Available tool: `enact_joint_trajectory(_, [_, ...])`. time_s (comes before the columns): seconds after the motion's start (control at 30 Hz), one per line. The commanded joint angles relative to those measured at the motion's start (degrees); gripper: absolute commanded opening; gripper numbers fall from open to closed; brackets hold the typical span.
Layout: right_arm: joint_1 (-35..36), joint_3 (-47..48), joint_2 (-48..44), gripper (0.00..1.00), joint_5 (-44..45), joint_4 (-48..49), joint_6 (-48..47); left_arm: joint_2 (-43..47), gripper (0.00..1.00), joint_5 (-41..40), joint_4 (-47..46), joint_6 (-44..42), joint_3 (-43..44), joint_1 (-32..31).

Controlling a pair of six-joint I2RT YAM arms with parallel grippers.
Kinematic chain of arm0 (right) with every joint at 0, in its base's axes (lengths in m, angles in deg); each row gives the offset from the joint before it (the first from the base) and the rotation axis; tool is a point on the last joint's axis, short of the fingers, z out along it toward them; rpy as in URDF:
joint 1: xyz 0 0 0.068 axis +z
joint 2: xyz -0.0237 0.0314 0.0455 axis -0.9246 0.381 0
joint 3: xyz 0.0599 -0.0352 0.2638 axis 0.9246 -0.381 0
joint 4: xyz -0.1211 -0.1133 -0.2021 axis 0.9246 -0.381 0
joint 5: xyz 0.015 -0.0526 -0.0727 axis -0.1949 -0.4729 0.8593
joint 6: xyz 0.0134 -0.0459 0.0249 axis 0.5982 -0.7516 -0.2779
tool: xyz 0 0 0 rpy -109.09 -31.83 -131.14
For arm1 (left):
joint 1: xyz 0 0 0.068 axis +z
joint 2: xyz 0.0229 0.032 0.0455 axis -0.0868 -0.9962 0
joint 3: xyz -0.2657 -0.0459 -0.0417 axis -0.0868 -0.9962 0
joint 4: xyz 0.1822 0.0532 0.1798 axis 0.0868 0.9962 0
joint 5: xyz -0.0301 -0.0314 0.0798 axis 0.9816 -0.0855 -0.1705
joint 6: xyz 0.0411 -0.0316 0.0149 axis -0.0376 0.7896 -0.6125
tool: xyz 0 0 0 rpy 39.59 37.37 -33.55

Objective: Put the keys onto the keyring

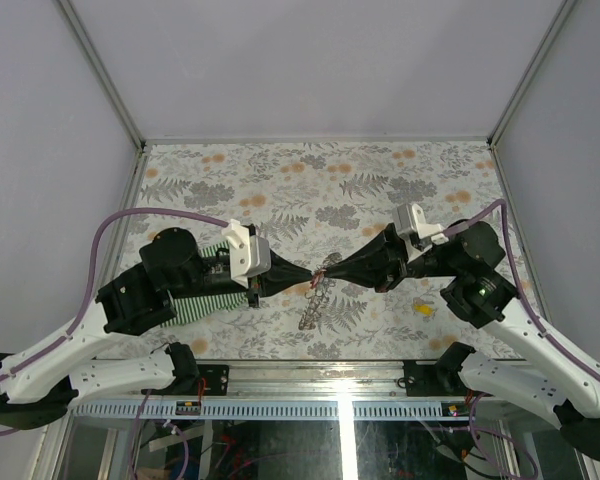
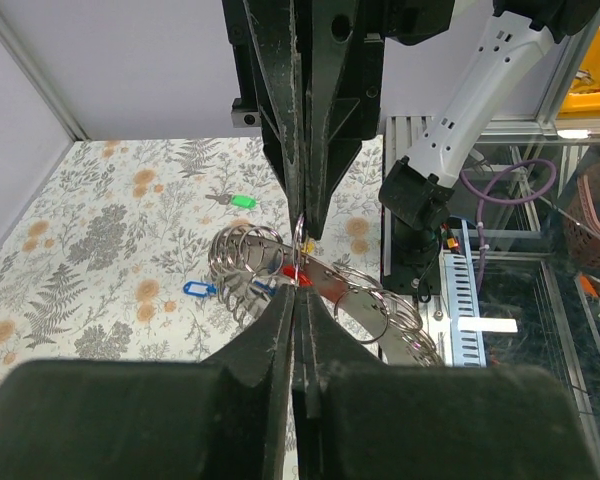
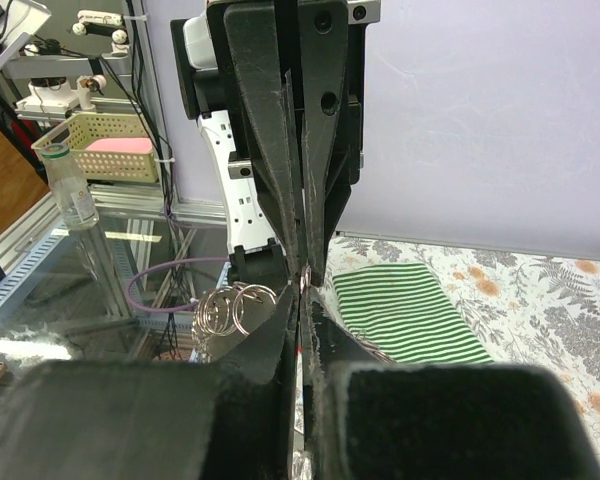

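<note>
Left claw: the left claw (image 2: 298, 292) has its two fingers pressed together. Its tip is right at the red key (image 2: 298, 274). I cannot tell if it has a hold of the key.
Right claw: the right claw (image 3: 302, 292) also has its fingers pressed together. It looks clamped on a thin wire of the keyring (image 2: 245, 262), tip to tip with the left claw.
Keyring: it is near the middle of the table (image 1: 280, 180). It hangs down toward 6 o'clock from where the two claws meet.
Red key: it is right at the ring, between the claw tips. I cannot see if its little loop is on the ring.
Blue key: from the left wrist, the blue key (image 2: 197, 290) lies loose at 9 o'clock from the left claw tip.
Green key: the green key (image 2: 242, 202) lies loose at 11 o'clock, farther off.
Yellow key: from above, the yellow key (image 1: 422, 310) lies alone at 4 o'clock, under the right arm.
Cloth: the striped cloth (image 1: 215, 292) lies at 8 o'clock, under the left arm.
Done: I think nothing is surely on the ring yet.
Left to do: blue, green and yellow for sure, maybe red too.
</note>
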Motion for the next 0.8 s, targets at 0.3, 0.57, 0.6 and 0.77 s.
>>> enact_joint_trajectory(0.3, [0.52, -0.05, -2.11, 0.00, 5.61, 15.29, 5.63, -0.60, 0.00, 1.32, -4.77, 0.35, 0.87, -0.40])
enact_joint_trajectory(0.57, [0.48, -2.55, -0.14, 0.00, 7.39, 25.80, 11.37, -1.75, 0.00, 2.82, -6.23, 0.52, 1.25, -0.43])
enact_joint_trajectory(0.6, [0.55, -2.76, 0.04, 0.00, 7.57, 26.38, 11.67, -1.91, 0.00, 3.13, -6.50, 0.68, 1.24, -0.44])
enact_joint_trajectory(0.77, [0.55, -3.28, -0.42, 0.00, 8.34, 25.26, 10.86, -1.97, 0.00, 3.35, -6.76, 0.92, 1.24, -0.40])
